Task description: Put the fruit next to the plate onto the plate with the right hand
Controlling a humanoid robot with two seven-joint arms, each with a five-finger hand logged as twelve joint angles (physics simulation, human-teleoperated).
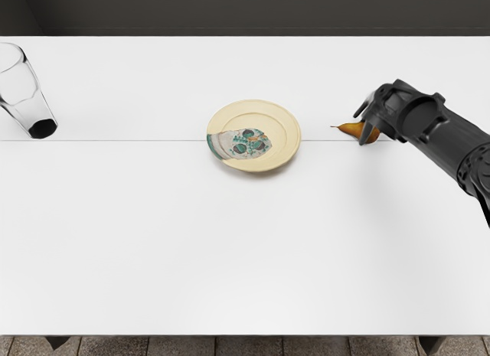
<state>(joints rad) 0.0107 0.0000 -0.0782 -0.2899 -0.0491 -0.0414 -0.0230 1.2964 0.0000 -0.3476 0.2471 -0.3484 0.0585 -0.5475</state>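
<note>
Step in hand: securing the pear (352, 129) before carrying it to the plate (288, 125).

Position of item: the pear lies on its side on the table (230, 241), well to the right of the plate and apart from it, stem pointing towards the plate. It has not been lifted, in my judgement, as it sits level with the table surface.

Right hand (387, 115): lowered over the pear from the right. The pear's broad end is covered by the hand's leading edge, and only the narrower stem end shows on the plate side. Whether the fingers are clamped on the fruit or merely draped over it, I cannot tell from this angle (the dark hand hides the contact).

Recommendation: I would confirm a firm hold on the broad end before raising anything, as a pear on its side is liable to roll or squirt out towards the plate. I would then lift straight up, travel left at a low height, and set it down inside the plate rim.

Other item noted: a glass (23, 88) at the far left, well clear of the route.
</note>
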